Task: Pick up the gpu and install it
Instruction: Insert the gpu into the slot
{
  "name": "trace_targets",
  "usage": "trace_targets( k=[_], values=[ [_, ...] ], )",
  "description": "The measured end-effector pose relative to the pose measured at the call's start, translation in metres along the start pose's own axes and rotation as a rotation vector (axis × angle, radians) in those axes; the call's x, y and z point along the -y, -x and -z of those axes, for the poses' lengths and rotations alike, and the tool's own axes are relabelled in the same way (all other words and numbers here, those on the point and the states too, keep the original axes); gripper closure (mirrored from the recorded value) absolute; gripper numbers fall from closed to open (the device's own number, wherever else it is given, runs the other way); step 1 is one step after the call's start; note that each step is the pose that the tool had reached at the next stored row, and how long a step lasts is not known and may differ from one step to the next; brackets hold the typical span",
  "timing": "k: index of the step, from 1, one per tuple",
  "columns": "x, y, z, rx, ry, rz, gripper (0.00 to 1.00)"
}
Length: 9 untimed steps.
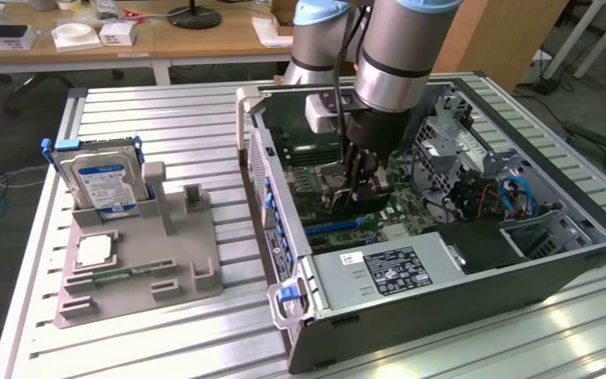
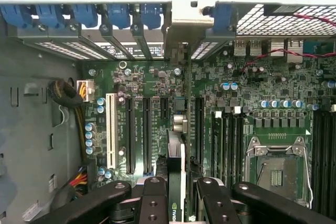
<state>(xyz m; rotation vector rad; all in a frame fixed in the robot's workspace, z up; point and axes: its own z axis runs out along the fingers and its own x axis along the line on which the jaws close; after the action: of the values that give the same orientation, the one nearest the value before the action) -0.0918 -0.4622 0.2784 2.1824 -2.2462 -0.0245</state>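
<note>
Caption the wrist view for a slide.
Gripper holding the gpu edge-on above the motherboard expansion slots inside the open computer case.

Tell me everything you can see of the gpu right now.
The gpu is a thin dark card seen edge-on, standing upright between the fingers of the end effector, which grip it from both sides. A small green-and-white logo shows near its top edge, and a silver metal bracket runs toward the case's rear slot openings. It sits low over the green motherboard, in line with the long black expansion slots; whether it is fully seated cannot be told.
</note>
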Motion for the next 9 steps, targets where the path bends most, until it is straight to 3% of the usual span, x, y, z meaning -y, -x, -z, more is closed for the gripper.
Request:
trace_targets(
  k=[9],
  values=[
    [0.0000,0.0000,-0.0025,-0.0004,-0.0002,0.000,0.74]
  ],
)
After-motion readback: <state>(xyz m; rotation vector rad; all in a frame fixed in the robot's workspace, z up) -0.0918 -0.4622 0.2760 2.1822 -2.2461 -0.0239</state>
